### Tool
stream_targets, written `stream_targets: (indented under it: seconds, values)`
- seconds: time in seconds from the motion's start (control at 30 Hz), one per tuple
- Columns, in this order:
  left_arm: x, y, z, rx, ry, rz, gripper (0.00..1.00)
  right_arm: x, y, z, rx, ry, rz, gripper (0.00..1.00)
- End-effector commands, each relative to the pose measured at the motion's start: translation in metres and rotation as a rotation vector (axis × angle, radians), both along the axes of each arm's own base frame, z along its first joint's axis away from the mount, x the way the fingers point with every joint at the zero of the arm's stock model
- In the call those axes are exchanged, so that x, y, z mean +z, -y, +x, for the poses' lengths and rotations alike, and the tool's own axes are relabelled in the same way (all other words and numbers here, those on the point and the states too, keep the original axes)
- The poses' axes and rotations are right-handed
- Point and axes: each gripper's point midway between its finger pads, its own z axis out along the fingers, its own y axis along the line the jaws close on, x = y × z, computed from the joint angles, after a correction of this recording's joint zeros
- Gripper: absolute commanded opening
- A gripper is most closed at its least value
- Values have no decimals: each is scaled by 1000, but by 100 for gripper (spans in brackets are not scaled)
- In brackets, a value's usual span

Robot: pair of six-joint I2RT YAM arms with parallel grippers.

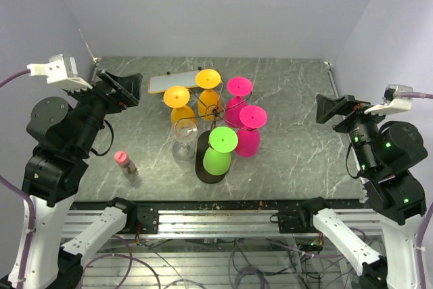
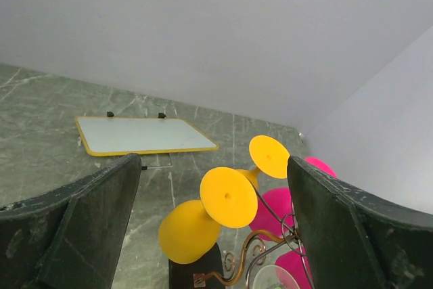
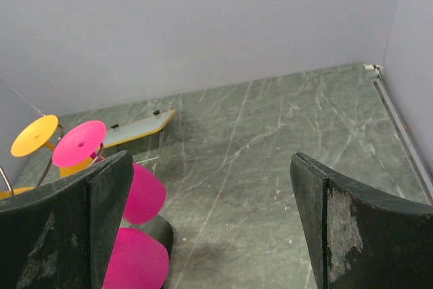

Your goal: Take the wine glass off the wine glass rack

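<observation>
The wine glass rack is dark wire on a black oval base at mid table. Upside-down glasses hang on it: two yellow, two pink, one green and one clear. My left gripper is open and empty, up and to the left of the rack. In the left wrist view its fingers frame the yellow glasses and the scrolled wire. My right gripper is open and empty to the rack's right. The right wrist view shows pink glasses at its left.
A flat white board with a yellow edge lies behind the rack, also in the left wrist view. A small bottle with a pink cap stands at the front left. Walls close the table at the back and on both sides.
</observation>
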Motion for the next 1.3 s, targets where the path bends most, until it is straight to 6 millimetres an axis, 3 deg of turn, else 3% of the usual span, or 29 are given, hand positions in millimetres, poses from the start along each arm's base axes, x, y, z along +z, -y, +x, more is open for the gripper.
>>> stream_targets:
  seconds: [0.0, 0.33, 0.57, 0.87, 1.03, 1.27]
  values:
    - [-2, -13, -3, 65, -2, -31, 99, -15, 10, -2, -56, -64, 14, 100]
    - [-11, -26, -12, 126, -27, -55, 99, -43, 10, -6, -71, -153, 105, 100]
    - [-18, -13, -17, 52, -53, -82, 99, -52, -12, 0, 16, -194, 202, 100]
    - [-24, 19, -25, -122, -116, -135, 100, -60, -82, 24, 349, -294, 276, 100]
    - [-34, 34, -29, -202, -152, -158, 100, -75, -131, 23, 654, -393, 271, 100]
    - [-44, 47, -29, -265, -193, -154, 99, -91, -157, 11, 890, -474, 218, 94]
